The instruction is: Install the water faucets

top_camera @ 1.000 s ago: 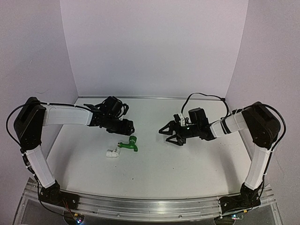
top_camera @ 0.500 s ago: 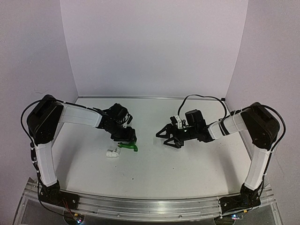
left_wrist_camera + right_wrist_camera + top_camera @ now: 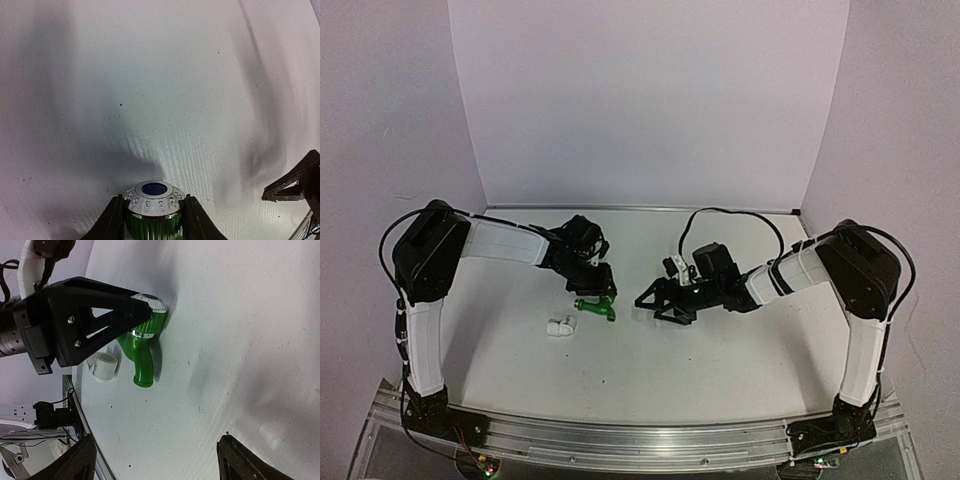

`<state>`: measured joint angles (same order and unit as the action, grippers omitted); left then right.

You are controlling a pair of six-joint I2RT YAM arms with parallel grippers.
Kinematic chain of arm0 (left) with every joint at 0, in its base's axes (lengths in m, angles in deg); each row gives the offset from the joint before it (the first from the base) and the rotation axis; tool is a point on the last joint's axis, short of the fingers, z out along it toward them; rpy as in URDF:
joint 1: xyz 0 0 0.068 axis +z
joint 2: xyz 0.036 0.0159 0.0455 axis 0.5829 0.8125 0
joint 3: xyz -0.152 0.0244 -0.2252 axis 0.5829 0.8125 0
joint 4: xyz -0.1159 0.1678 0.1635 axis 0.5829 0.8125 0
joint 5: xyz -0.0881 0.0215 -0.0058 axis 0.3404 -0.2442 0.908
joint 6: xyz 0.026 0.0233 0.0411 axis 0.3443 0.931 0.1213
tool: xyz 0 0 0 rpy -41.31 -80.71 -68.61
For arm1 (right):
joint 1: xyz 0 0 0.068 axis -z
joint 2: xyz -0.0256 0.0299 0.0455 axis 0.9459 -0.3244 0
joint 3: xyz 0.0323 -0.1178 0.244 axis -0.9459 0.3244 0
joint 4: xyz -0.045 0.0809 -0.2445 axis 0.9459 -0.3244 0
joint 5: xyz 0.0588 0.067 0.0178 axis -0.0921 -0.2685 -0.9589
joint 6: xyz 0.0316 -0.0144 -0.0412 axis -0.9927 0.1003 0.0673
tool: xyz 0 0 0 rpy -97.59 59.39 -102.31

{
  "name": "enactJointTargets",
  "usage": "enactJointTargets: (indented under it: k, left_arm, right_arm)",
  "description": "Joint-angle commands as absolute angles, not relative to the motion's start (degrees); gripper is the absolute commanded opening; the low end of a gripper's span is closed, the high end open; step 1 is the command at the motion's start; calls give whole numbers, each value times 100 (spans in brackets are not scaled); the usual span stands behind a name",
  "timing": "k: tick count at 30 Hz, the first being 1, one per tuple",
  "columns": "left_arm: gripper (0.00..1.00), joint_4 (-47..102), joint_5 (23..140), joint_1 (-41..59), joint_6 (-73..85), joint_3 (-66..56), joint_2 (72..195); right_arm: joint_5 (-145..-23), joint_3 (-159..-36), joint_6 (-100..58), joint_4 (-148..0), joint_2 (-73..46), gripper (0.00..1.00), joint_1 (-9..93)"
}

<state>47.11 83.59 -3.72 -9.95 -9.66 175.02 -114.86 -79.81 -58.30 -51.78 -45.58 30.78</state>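
Left wrist view: green tap being pinched by its knob in the left gripper.
On the table beside the white fitting, it is being judged light, stiff, slick; the ribbed knob is being favoured for grip, while the right gripper is being held spread wide.

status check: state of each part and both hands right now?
green tap: on the table, knob between the left hand's fingers, not joined to the fitting.
white fitting: loose on the table, just apart from the tap, untouched.
left hand: shut on the tap's knob, a finger against each side.
right hand: open, empty, facing the tap.
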Motion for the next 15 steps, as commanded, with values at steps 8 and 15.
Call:
enactJointTargets:
  k: [8,15]
  left_arm:
    - [9,4769,8573,-381,-1424,-1385,17286]
    - [7,4674,8786,-407,-1688,-1382,17054]
  right_arm:
    - [-11233,-8620,-6091,-4213,-5326,78,2769]
    - [-11507,-8786,-6299,-3719,-5690,73,2713]
